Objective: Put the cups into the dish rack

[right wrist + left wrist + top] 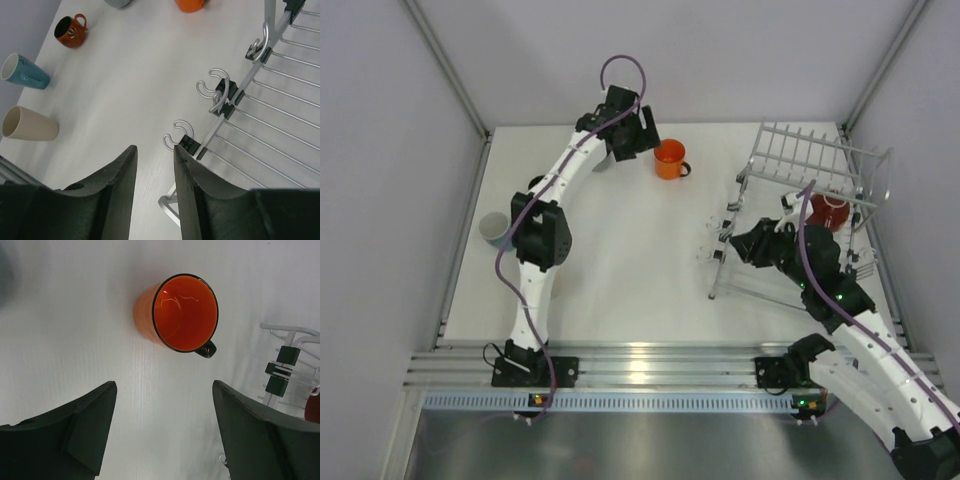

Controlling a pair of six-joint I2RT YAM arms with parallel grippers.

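Note:
A bright orange cup (670, 160) (180, 312) stands upright at the far middle of the table. My left gripper (645, 145) (164, 390) hovers just short of it, open and empty. The dish rack (800, 190) (280, 110) sits at the right with a dark red cup (830, 210) inside. My right gripper (732, 240) (154, 150) hangs at the rack's left edge, its jaws a little apart with nothing between them. A grey cup (495, 228) stands at the left, half hidden by my left arm. In the right wrist view an orange-red cup (70, 31), a blue cup (25, 72) and a cream cup (30, 125) lie on the table.
Grey walls and aluminium posts close in the table on three sides. A metal rail (650, 360) runs along the near edge by the arm bases. The rack's hooked wire ends (215, 90) stick out toward the table's middle.

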